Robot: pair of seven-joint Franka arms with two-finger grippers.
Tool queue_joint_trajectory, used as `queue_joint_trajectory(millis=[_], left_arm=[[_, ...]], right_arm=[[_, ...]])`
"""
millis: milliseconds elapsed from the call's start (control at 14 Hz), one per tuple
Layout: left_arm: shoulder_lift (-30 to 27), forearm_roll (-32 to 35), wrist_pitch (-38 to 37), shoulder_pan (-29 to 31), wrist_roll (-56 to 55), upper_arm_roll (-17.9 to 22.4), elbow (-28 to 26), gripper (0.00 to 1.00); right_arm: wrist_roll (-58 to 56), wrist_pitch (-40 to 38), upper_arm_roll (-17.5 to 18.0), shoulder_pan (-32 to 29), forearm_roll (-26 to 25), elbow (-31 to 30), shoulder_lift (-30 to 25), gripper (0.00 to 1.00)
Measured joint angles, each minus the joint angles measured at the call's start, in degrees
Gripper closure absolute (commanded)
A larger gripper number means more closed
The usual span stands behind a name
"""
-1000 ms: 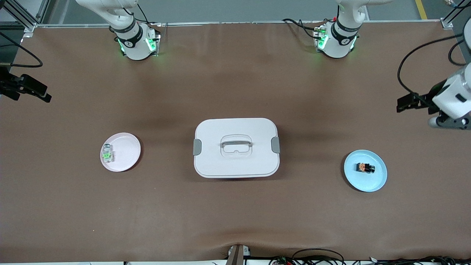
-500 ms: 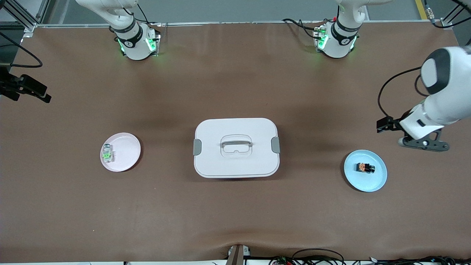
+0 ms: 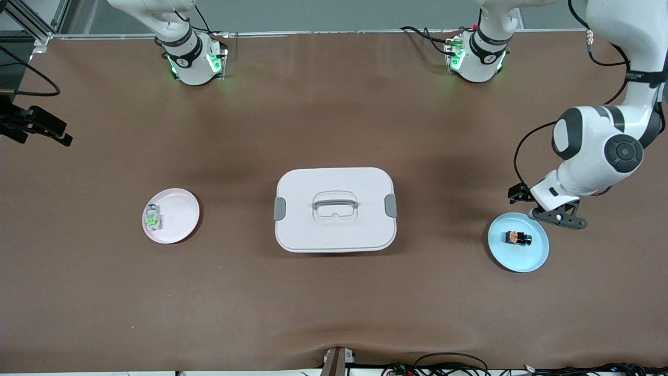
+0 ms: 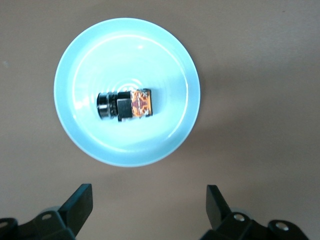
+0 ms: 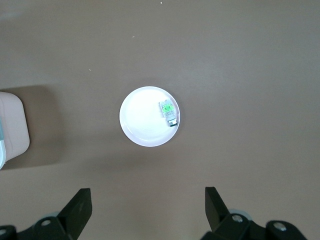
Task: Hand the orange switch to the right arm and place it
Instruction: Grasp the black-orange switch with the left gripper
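Observation:
The orange switch [image 3: 517,238] [image 4: 131,104], a tiny black block with an orange-brown face, lies on its side in the middle of a light blue plate [image 3: 537,256] [image 4: 75,60] toward the left arm's end of the table. My left gripper [image 3: 521,194] [image 4: 149,195] hangs open well above the table beside the plate's rim, with bare cloth between its fingers. The right arm waits high up. My right gripper [image 5: 147,200] is open and empty over bare table beside a pink plate [image 5: 142,120].
A white lidded box [image 3: 334,180] [image 5: 12,125] with a handle and grey clips stands mid-table. The pink plate [image 3: 180,209] toward the right arm's end holds a pale switch with a green top [image 3: 152,218] [image 5: 168,112]. Brown cloth covers the table.
The left arm has come almost straight down, bringing its open gripper beside the blue plate. The right arm, the plates and both switches have not moved.

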Motion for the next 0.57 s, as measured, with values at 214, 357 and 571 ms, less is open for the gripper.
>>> queue_joint_trajectory(millis=[214, 357, 571], left_arm=[[3.6, 0.0, 2.6, 0.8, 0.0, 0.1, 1.2, 0.00], [6.1, 0.0, 2.8, 2.2, 0.0, 0.2, 3.5, 0.00], [9.6, 0.0, 2.9, 4.2, 0.2, 0.2, 7.1, 0.00]], right_arm=[[0.0, 0.1, 0.0, 0.0, 0.0, 0.0, 0.0, 0.00], [0.0, 0.2, 0.0, 0.0, 0.0, 0.0, 0.0, 0.00], [0.0, 0.3, 0.0, 0.0, 0.0, 0.0, 0.0, 0.00]])
